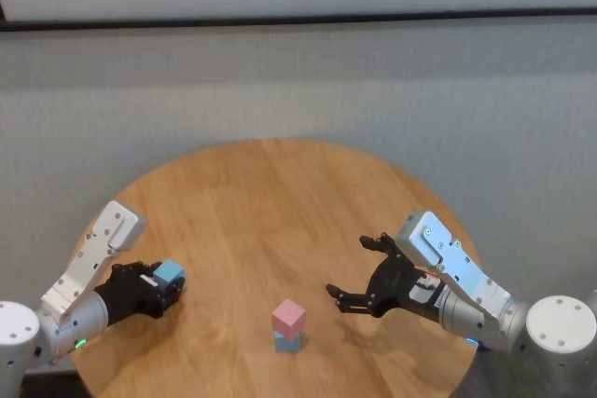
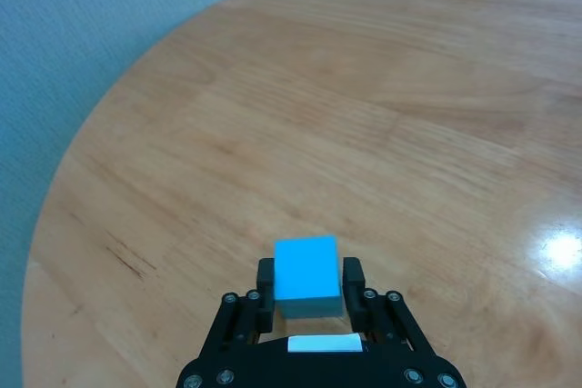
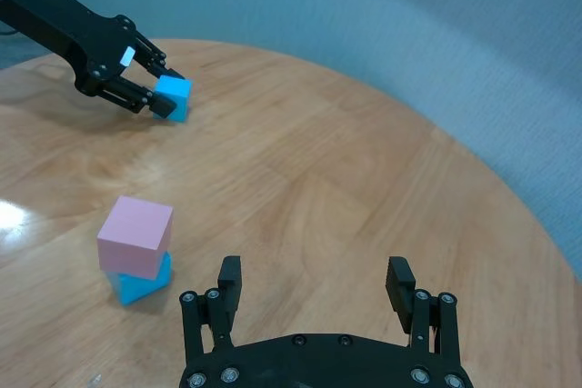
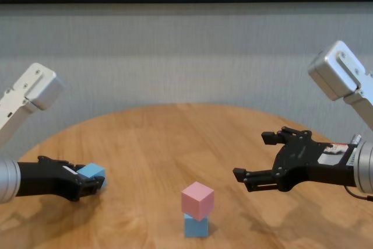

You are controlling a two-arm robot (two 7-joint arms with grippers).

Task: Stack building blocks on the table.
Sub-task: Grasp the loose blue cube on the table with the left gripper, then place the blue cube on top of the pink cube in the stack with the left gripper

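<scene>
Left claw (image 2: 309, 290) clamps a blue block (image 2: 306, 275) on the table (image 2: 382, 115); right claw (image 3: 314, 286) gapes wide, empty.

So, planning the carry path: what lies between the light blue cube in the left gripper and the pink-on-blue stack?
Only bare honey-coloured wooden table, as the head view shows.

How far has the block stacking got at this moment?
Done: the pink block sits on one blue block near the table's front edge, slightly askew. In hand: the left gripper has its fingers on either side of the second blue block, which seems to rest on the table on the robot's left. Left: carry that block over and set it on the pink one. The right gripper hovers open beside the stack.
</scene>
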